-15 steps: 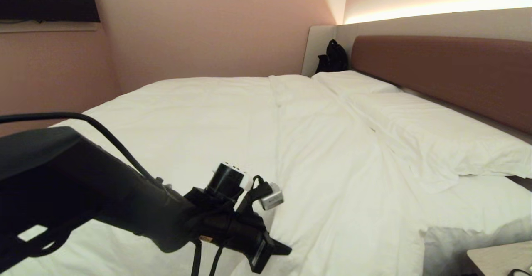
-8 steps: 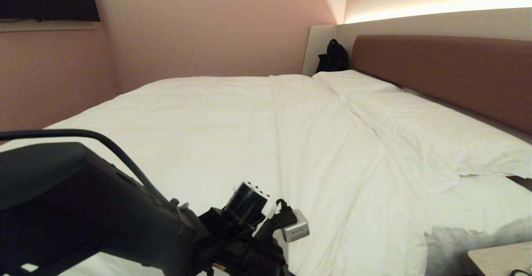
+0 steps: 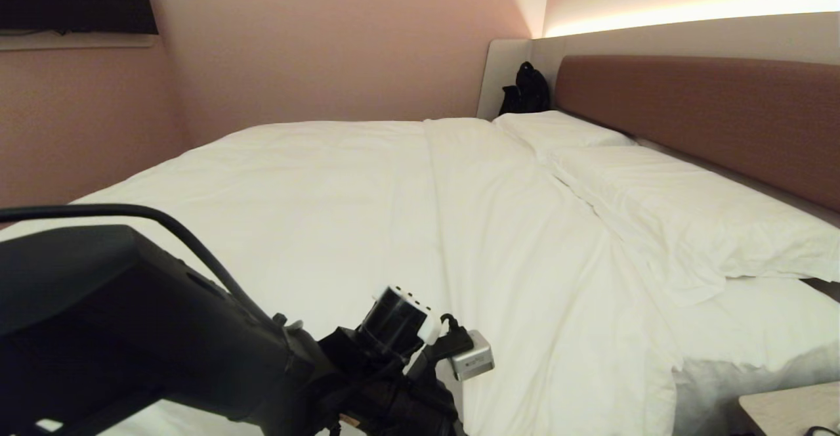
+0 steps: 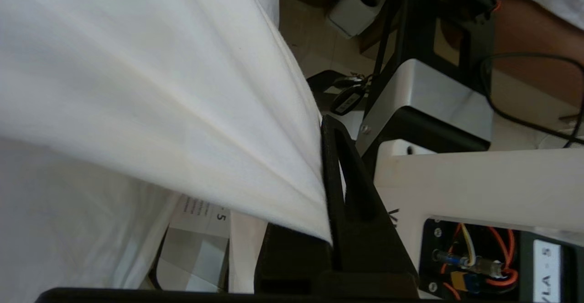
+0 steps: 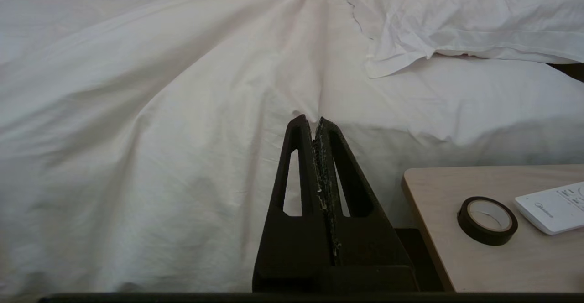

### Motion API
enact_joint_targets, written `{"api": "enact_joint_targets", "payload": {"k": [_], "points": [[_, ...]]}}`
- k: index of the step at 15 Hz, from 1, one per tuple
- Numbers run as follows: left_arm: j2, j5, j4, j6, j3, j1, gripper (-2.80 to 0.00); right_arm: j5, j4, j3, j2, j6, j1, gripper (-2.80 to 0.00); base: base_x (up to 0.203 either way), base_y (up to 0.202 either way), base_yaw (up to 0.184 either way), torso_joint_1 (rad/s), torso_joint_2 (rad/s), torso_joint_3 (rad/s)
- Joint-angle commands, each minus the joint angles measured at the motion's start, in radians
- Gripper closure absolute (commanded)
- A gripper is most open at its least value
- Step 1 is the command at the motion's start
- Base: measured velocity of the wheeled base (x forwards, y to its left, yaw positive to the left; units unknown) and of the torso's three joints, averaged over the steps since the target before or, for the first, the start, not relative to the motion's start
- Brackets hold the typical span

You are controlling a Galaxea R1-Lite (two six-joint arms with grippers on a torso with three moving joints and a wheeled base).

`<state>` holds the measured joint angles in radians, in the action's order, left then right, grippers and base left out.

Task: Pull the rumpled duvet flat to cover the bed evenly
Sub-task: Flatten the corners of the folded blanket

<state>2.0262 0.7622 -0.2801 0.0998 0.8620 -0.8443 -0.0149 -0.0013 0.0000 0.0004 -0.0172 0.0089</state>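
The white duvet point(image 3: 367, 213) lies spread over most of the bed point(image 3: 709, 114), with long soft creases running toward its near edge. My left arm point(image 3: 164, 344) reaches in from the lower left, and its gripper is below the head view's edge. In the left wrist view my left gripper point(image 4: 320, 127) is shut on a taut fan of duvet point(image 4: 137, 88) fabric; one finger is hidden under the cloth. My right gripper point(image 5: 315, 121) is shut and empty, held just off the duvet point(image 5: 137, 111) at the bed's near side.
Two flat white pillows point(image 3: 689, 206) lie along the reddish-brown headboard. A light wood nightstand point(image 5: 456, 248) beside the right gripper carries a dark tape roll point(image 5: 487, 220) and a white remote point(image 5: 552, 207). A black bag point(image 3: 525, 91) sits in the far corner. The robot's base point(image 4: 433, 111) is close behind the left gripper.
My left arm has drawn back toward the bed's near edge with the duvet in its grip. The folds beside the pillows have pulled flatter. The right arm has stayed still.
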Motion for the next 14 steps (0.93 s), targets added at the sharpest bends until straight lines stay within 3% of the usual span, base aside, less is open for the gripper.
{"api": "enact_joint_targets", "payload": {"k": [1, 7, 10, 12, 14], "points": [[0.027, 0.002, -0.002, 0.003, -0.009, 0.009, 0.00, 0.000, 0.000, 0.000, 0.001, -0.001, 0.000, 0.00, 0.000, 0.000, 0.000, 0.000, 0.00, 0.000], [0.041, -0.004, -0.002, -0.002, -0.019, 0.031, 0.00, 0.000, 0.000, 0.000, 0.001, 0.000, 0.000, 0.00, 0.000, 0.000, 0.000, 0.000, 0.00, 0.000], [0.065, -0.112, -0.004, 0.000, -0.021, 0.047, 0.00, 0.000, 0.000, 0.000, 0.001, 0.000, 0.000, 0.00, 0.000, 0.000, 0.000, 0.000, 0.00, 0.000], [0.075, -0.223, -0.004, -0.006, -0.034, 0.077, 0.00, 0.000, 0.000, 0.000, 0.001, -0.001, 0.000, 0.00, 0.000, 0.000, 0.000, 0.000, 0.00, 0.000], [0.059, -0.271, -0.005, -0.029, -0.049, 0.099, 0.00, 0.000, 0.000, 0.000, 0.001, -0.001, 0.000, 0.00, 0.000, 0.000, 0.000, 0.000, 0.00, 0.000]]}}
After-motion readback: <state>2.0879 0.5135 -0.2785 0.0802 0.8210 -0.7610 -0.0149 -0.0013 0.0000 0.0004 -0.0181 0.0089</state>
